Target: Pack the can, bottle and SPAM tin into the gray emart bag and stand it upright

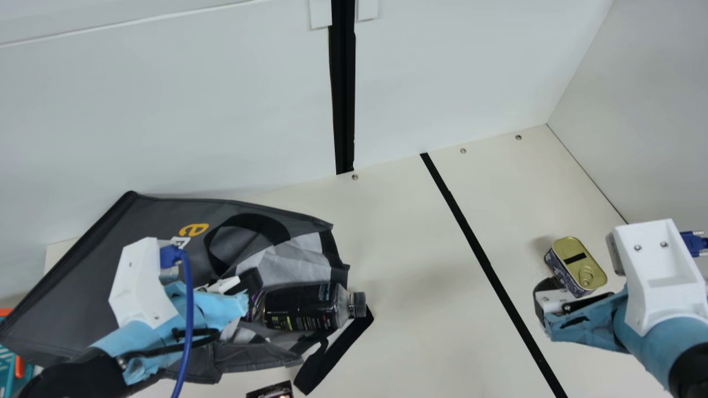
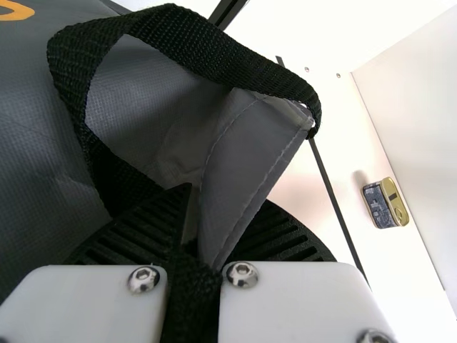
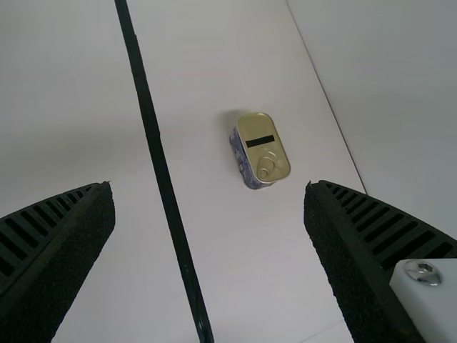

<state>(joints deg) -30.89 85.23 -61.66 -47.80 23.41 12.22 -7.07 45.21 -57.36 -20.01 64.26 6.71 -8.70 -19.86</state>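
My left gripper (image 1: 250, 283) is at the mouth of the gray bag (image 1: 160, 221), which lies on its side. In the left wrist view my left gripper (image 2: 203, 250) is shut on the bag's edge (image 2: 246, 168) and black strap. The dark bottle (image 1: 304, 307) lies in the bag's mouth, its cap sticking out to the right. My right gripper (image 1: 556, 298) is beside the SPAM tin (image 1: 583, 262) in the main view. In the right wrist view my right gripper (image 3: 207, 207) stands open, with the tin (image 3: 263, 146) beyond its fingers, lying on the table.
A small dark item (image 1: 271, 390), cut off by the main view's bottom edge, lies below the bag's strap. Something teal and orange (image 1: 14, 362) is at the far left. White walls (image 1: 166, 110) rise behind and at the right. Black tape (image 1: 487, 265) crosses the table (image 1: 420, 309).
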